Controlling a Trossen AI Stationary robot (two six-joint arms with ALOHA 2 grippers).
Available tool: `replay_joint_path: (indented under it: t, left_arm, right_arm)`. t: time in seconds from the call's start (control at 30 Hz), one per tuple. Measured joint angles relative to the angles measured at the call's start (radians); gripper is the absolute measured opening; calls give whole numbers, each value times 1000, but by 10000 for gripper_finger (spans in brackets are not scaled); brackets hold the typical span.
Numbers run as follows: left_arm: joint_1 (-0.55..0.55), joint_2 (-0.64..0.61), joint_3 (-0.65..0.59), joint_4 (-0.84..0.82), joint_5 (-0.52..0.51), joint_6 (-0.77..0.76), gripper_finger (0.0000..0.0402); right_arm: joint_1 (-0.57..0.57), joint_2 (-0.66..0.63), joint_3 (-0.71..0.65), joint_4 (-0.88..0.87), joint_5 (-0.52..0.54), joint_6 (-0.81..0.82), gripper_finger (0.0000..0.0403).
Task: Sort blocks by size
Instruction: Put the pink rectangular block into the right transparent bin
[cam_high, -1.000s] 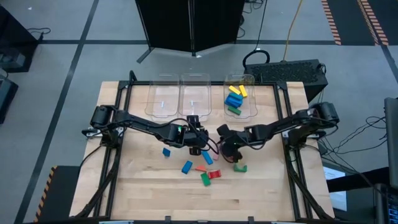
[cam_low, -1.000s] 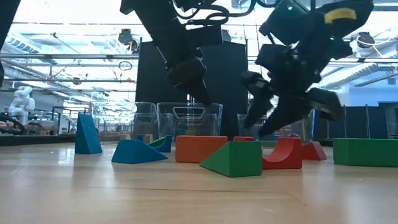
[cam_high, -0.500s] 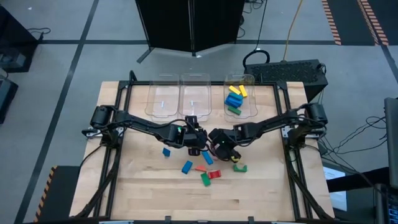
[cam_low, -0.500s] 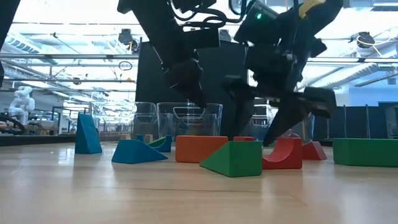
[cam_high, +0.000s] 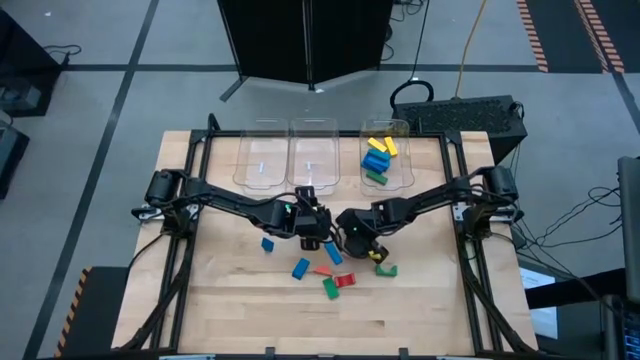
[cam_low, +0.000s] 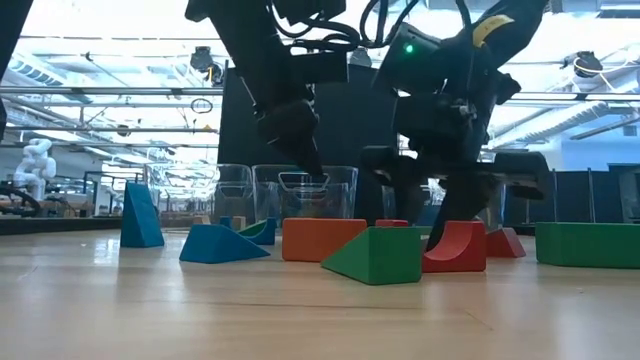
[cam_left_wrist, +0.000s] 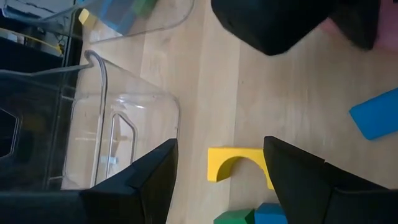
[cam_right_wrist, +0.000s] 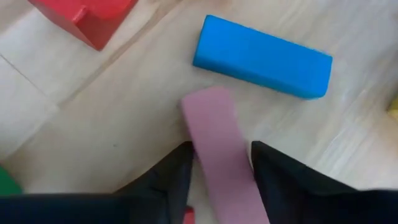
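Observation:
My right gripper (cam_high: 352, 240) is shut on a long pink block (cam_right_wrist: 214, 143) at the table's middle, among loose blocks: a blue bar (cam_right_wrist: 261, 56), a red block (cam_right_wrist: 81, 15), a red arch (cam_low: 455, 250), a green wedge (cam_low: 375, 255) and an orange block (cam_low: 320, 238). Just left of it, my left gripper (cam_high: 313, 232) hangs open above the table. A yellow arch block (cam_left_wrist: 239, 165) lies flat on the wood beyond its fingers. A green and a blue block (cam_left_wrist: 252, 214) sit closer under it. My right gripper pinches the pink block's two long sides (cam_right_wrist: 236, 186) between its two fingers, at the end nearer the wrist. The fingers come slanting down from the table's right, and the block runs forward out of them. Whether the block's far end (cam_right_wrist: 208, 99) rests on the wood I cannot tell.
Three clear bins stand in a row at the table's far edge; the right one (cam_high: 385, 155) holds blue, yellow and green blocks, and the middle one (cam_left_wrist: 118, 137) is close to my left gripper. More blocks, among them a green one (cam_high: 386, 270) and a blue one (cam_high: 267, 243), lie nearer the front.
My right gripper has sunk a little and tipped to point more steeply down.

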Motion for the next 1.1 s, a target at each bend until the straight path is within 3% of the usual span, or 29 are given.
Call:
replay_joint_path:
  t: [0.23, 0.6, 0.93, 1.1]
  left_arm:
    - [0, -49, 0, -69, -17, -51, 239]
    - [-1, -161, -62, -102, -45, -131, 239]
    - [-10, -251, -221, 27, -41, -209, 239]
    - [-30, -253, -273, 129, 11, -205, 239]
  right_arm:
    - [-29, -1, -1, -24, -53, 50, 84]
    - [-37, -39, 17, -101, -52, 109, 100]
    - [-108, -242, 23, -194, -63, 173, 93]
    - [-194, -355, 23, -219, -62, 192, 93]
